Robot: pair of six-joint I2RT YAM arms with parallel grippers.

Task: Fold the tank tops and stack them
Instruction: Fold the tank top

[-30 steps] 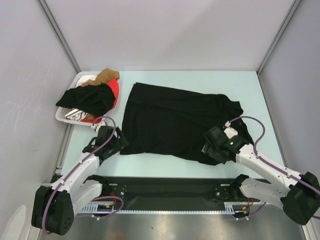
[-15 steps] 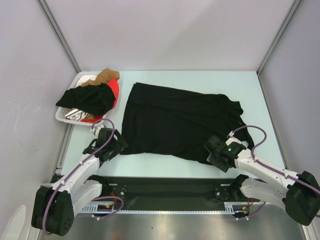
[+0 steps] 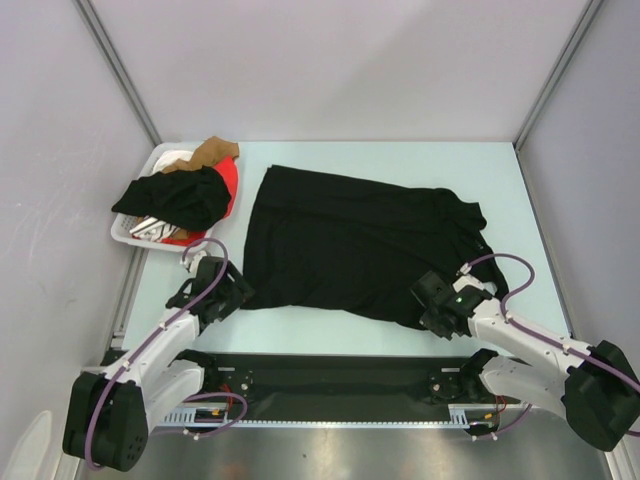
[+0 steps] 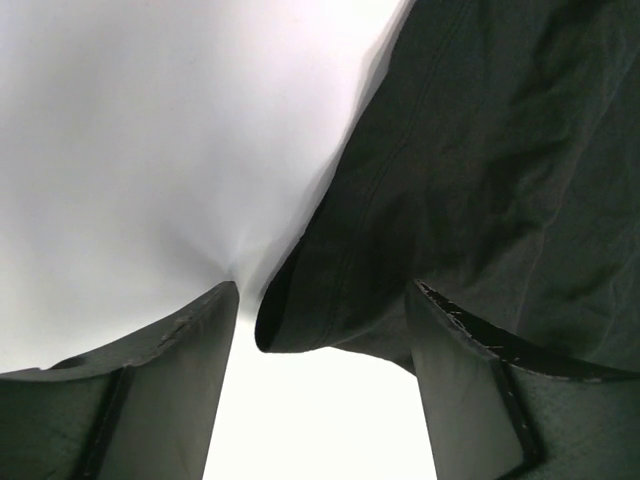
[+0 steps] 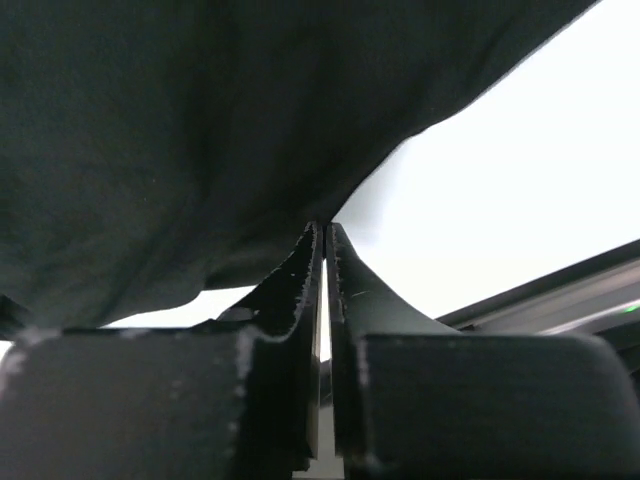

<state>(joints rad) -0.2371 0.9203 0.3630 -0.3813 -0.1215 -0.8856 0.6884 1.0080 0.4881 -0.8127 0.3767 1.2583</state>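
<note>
The large black tank top [image 3: 360, 240] lies spread flat across the middle of the table. My left gripper [image 3: 238, 291] sits at its near-left corner; in the left wrist view the gripper [image 4: 322, 305] is open, and the cloth's corner [image 4: 330, 315] lies between the two fingers [image 4: 170, 380] without touching either. At the near-right hem my right gripper [image 3: 430, 300] is low on the table. In the right wrist view it [image 5: 323, 230] is shut, its tips pinching the edge of the black cloth [image 5: 220, 130]. The red tank top [image 3: 231, 180] shows in the basket, mostly covered.
A white basket [image 3: 124, 232] stands at the far left, with another black garment [image 3: 175, 198] and a brown cloth [image 3: 212, 152] piled in it. Grey walls close the table at the back and both sides. A black rail [image 3: 340, 375] runs along the near edge.
My right gripper slid toward the near edge along the hem and closed from open to shut. My left gripper's jaws have narrowed a little around the corner; that arm barely moved.
</note>
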